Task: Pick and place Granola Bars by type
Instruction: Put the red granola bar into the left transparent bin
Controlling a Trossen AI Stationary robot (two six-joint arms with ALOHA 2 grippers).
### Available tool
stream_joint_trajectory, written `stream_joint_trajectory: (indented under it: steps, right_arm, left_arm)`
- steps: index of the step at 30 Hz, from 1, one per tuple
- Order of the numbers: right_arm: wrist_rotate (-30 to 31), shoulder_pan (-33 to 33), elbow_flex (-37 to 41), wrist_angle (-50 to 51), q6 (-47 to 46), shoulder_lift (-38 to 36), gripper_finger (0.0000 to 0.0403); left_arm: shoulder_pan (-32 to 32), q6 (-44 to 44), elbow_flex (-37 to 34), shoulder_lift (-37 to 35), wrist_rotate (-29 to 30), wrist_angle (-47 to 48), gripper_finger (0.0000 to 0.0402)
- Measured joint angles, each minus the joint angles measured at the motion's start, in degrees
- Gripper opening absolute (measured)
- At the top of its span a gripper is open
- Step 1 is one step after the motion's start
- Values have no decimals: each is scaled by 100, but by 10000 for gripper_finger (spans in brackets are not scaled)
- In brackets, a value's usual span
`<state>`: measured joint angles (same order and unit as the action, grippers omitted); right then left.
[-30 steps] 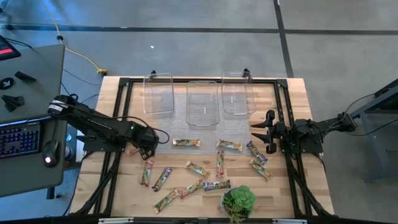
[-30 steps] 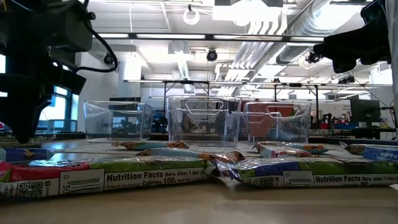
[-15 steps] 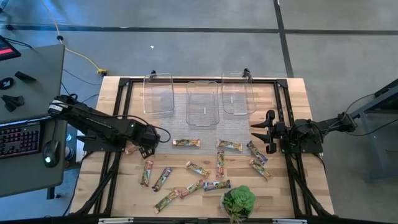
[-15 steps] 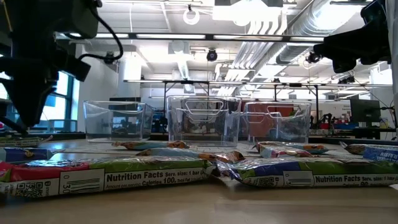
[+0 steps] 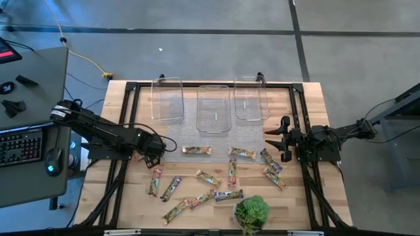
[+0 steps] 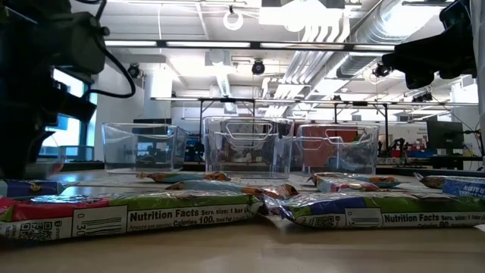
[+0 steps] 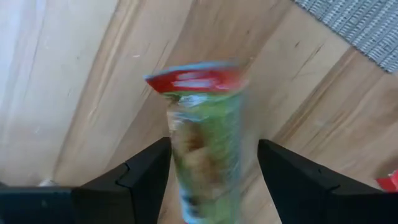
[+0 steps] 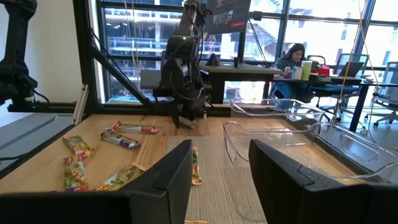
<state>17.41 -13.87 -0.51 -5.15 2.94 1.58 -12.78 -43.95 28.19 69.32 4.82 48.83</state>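
One red-green bar (image 7: 205, 143) between left gripper (image 7: 211, 180) jaws.

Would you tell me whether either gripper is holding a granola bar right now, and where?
Nothing is held: the left gripper stands open astride a red-and-green bar, not touching it. The right gripper waits empty.

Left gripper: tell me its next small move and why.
Probably close the fingers on the bar. In the left wrist view the left gripper stands open, with a green bar with a red end lying between its fingers on the wooden table, lined up for a grasp. The right gripper waits at the table's right side.
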Motion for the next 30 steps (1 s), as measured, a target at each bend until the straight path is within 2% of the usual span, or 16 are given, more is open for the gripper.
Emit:
stream_joint_trajectory:
  steps: [6,12,16,21,25,30]
  right_arm:
    - [0,-2,1,0,1,0,145]
    - [-2,-2,1,9,1,0,145]
    - [-1,-1,1,11,2,0,145]
    - [-1,0,2,11,1,0,145]
    - [-1,-2,1,13,1,0,145]
    - [-2,-2,2,15,0,0,145]
  left_arm:
    - [0,-127,-105,-4,-9,-131,230]
    - [-2,-167,-112,5,-87,-255,164]
    - [0,-506,-110,7,-250,-282,119]
    - [0,-902,58,29,-287,-251,103]
    - [2,-729,504,27,246,-483,104]
    - [2,-672,1232,33,863,-238,105]
